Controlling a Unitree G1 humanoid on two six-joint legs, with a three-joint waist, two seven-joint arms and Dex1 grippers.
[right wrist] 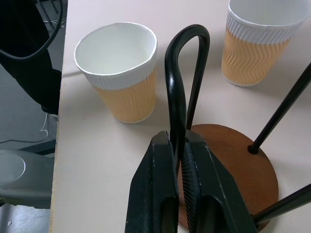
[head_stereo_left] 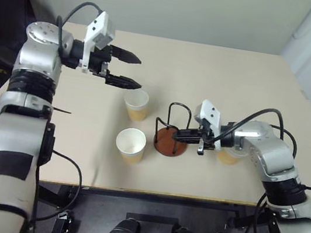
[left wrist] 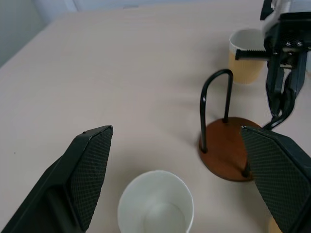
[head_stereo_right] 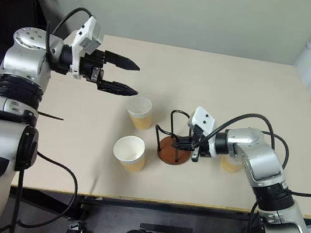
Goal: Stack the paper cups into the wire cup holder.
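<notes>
Right claw [right wrist: 177,160] pinches unlabelled wire cup holder [right wrist: 187,87]

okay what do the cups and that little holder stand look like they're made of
The paper cups look like matte paper: white rim and inside, with a tan, wavy-embossed lower wall. The wire cup holder seems to be thin glossy black metal wire on a round reddish-brown base, possibly wood or plastic with a smooth finish.

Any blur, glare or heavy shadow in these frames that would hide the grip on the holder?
Right wrist view: right gripper and the wire cup holder loop it pinches are sharp, no glare. Left wrist view: left gripper's near fingers look soft, table evenly lit. Left eye view: soft, faint shadows beside the paper cups, nothing hidden.
</notes>
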